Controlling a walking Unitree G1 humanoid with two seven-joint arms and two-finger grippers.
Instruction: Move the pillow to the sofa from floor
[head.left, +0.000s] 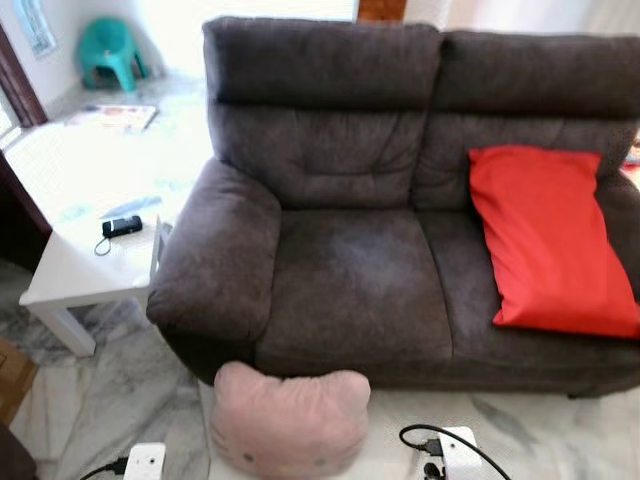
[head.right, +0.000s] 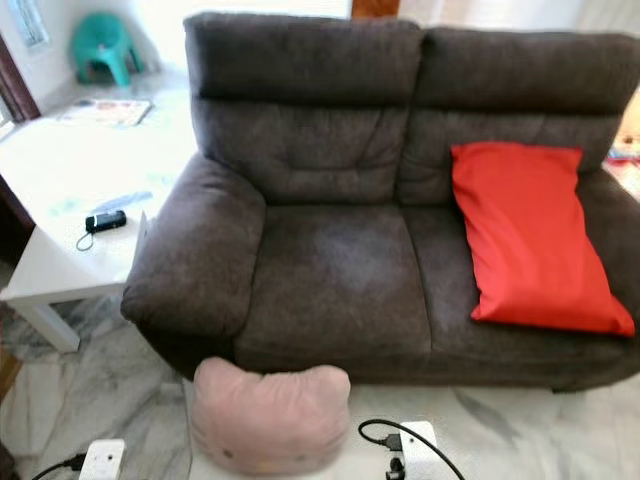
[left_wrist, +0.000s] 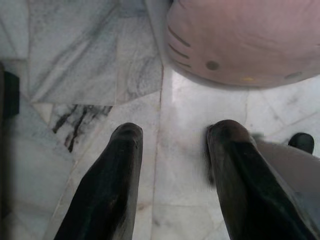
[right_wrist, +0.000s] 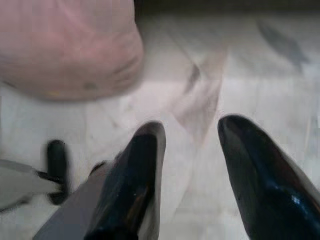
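**Operator:** I see one pink pillow (head.left: 290, 418) on the marble floor (head.left: 110, 400), touching the front of the dark grey two-seat sofa (head.left: 350, 290) below its left seat cushion. It has whisker marks and small dots on its face, seen from the left wrist.

**Supervisor:** How many cushions are on the sofa?

**Operator:** I count one, a red pillow (head.left: 550, 240), leaning against the backrest on the right seat. The left seat holds nothing.

**Supervisor:** And the grippers?

**Operator:** I have two. The left gripper (left_wrist: 172, 131) hangs over the floor with its two black fingers (left_wrist: 107, 185) apart, nothing between them, the pink pillow just beyond the tips. The right gripper (right_wrist: 192, 126) is also spread apart over the floor, holding nothing, with the pillow off to one side ahead of it. That view is somewhat blurred.

**Supervisor:** Anything else near the pillow?

**Operator:** Two white parts of my own arms, above the floor: one (head.left: 143, 461) to the pillow's left, one (head.left: 452, 452) to its right with a black cable (head.left: 440, 435) plugged in.

**Supervisor:** Further off?

**Operator:** One white side table (head.left: 75, 275) beside the sofa's left armrest, with one small black device (head.left: 121, 226) on it. One teal plastic chair (head.left: 108, 50) stands well behind.
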